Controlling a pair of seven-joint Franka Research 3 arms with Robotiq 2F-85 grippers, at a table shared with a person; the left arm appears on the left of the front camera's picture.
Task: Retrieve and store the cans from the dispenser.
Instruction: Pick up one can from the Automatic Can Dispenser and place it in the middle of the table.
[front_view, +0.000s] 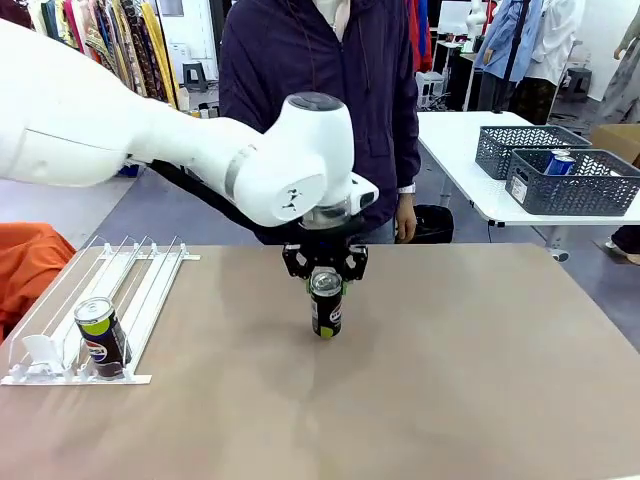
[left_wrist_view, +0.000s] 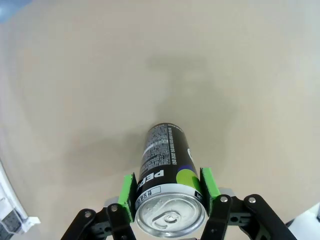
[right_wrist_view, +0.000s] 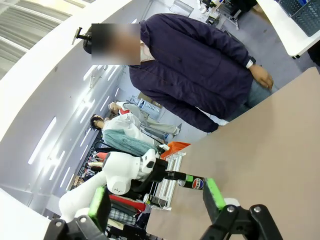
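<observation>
My left gripper (front_view: 326, 268) is over the middle of the table, shut on the top of a black Pepsi can (front_view: 326, 308). The can stands upright, its base at or just above the table top. From the left wrist, the green pads (left_wrist_view: 128, 196) press both sides of this can (left_wrist_view: 165, 160) just under its silver lid. The white dispenser (front_view: 140, 275) lies at the table's left, and a second black can (front_view: 101, 337) stands at its near end by the stopper tabs. My right gripper (right_wrist_view: 157, 200) is open with nothing between its pads, looking across at the held can (right_wrist_view: 196, 183).
A person (front_view: 320, 90) stands at the far side of the brown table (front_view: 480, 380), one hand (front_view: 405, 216) hanging at the edge. Two dark lattice baskets (front_view: 575, 185) sit on a white table at the back right, with blue cans (front_view: 558, 162) inside one.
</observation>
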